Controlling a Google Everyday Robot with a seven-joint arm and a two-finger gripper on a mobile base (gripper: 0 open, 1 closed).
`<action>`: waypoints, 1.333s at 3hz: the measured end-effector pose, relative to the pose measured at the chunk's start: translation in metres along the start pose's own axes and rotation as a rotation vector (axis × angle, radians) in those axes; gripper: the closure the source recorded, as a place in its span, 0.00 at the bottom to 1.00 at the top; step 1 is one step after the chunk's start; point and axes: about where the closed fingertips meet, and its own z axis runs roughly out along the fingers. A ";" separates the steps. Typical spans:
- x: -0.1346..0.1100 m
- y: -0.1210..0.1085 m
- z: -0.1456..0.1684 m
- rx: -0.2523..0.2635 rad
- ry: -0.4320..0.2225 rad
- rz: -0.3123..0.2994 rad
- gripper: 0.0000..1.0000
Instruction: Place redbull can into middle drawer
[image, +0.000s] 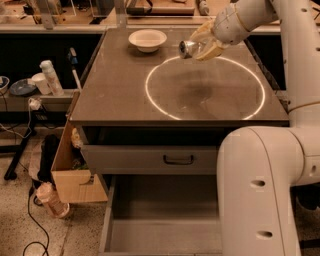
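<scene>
My gripper (202, 44) is shut on the redbull can (188, 48), a small silvery can held on its side above the back of the grey table top (120, 95), its end pointing left. The cream fingers (210, 50) wrap the can's right part. The middle drawer (165, 220) stands pulled open below the table front, a wide grey tray with a flat bare floor and low side walls. The gripper is well above and behind the drawer.
A white round bowl (147, 40) sits at the table's back left. A shut drawer front with a black handle (178, 160) is above the open drawer. A white ring of light (150, 95) marks the table top. My arm's white body (260, 190) fills the right foreground. A cardboard box (70, 170) and bottles stand at the left.
</scene>
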 end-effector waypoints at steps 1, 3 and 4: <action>-0.007 0.010 -0.041 0.027 -0.011 0.035 1.00; -0.008 0.010 -0.056 0.060 -0.007 0.032 1.00; -0.011 0.020 -0.075 0.071 0.011 0.041 1.00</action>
